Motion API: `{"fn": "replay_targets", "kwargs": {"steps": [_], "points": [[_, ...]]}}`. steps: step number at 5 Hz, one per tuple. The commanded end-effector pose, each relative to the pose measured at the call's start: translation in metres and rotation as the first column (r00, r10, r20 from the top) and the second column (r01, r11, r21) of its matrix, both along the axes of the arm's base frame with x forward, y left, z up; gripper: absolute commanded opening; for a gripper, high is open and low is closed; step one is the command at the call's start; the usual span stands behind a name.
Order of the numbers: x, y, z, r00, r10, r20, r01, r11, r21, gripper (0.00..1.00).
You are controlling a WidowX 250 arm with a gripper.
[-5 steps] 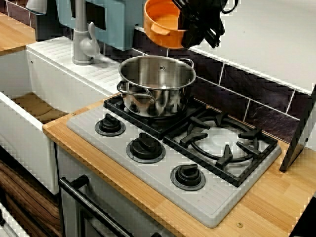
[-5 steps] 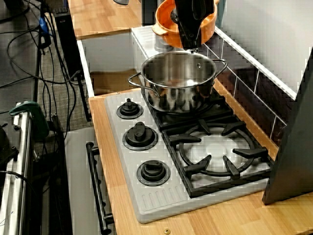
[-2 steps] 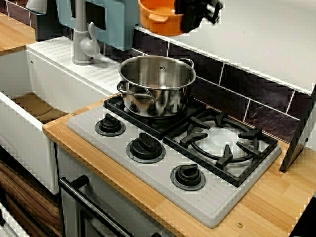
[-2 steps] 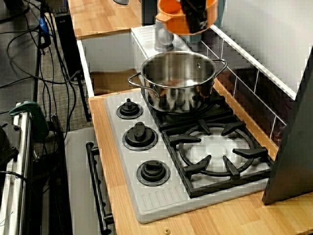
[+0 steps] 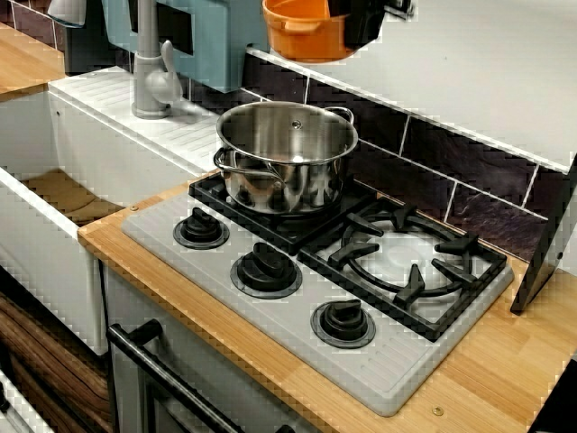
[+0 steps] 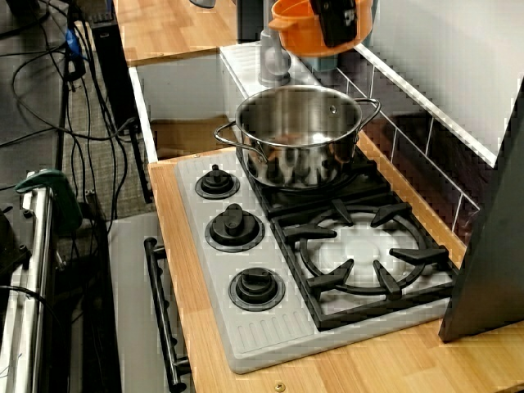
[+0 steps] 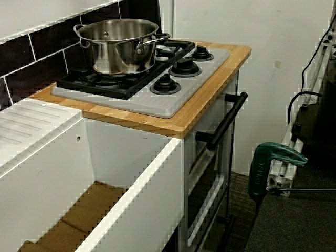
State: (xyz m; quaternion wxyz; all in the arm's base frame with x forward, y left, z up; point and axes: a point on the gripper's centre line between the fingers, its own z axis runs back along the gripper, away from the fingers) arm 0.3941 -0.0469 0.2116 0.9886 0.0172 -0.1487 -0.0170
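1. Claw (image 5: 357, 22): black, cut off by the top edge in the front view. It pinches the orange pot (image 5: 305, 32) at the pot's right-hand wall and carries it clear of every surface.
2. Position: the orange pot hangs in the air above and behind the steel pot (image 5: 287, 155), higher than the wall tiles and well apart from the steel pot. In the view along the hob, the orange pot (image 6: 296, 34) sits over the steel pot's far rim.
3. Attitude: round body, mouth up, near level. Its lug handle (image 5: 274, 13) points left, toward the grey faucet (image 5: 151, 77).
4. The steel pot stands upright on the rear left grate of the hob (image 5: 397, 365).
5. Three black knobs (image 5: 266, 268) run along the hob's front edge. The hob is set into the wooden bench (image 5: 505, 370).
6. The view from the sink end shows the steel pot (image 7: 118, 44) only. The claw lies outside its frame.
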Motion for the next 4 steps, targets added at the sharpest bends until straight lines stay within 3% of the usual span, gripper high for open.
{"fn": "replay_targets", "kwargs": {"steps": [1, 2, 4], "points": [[-0.009, -0.019, 0.018, 0.994, -0.109, 0.008, 0.108, 0.972, -0.207, 0.00], [-0.012, -0.029, 0.017, 0.990, -0.143, -0.005, 0.136, 0.953, -0.269, 0.00], [-0.020, -0.040, 0.022, 0.973, -0.228, -0.026, 0.198, 0.893, -0.405, 0.00]]}}
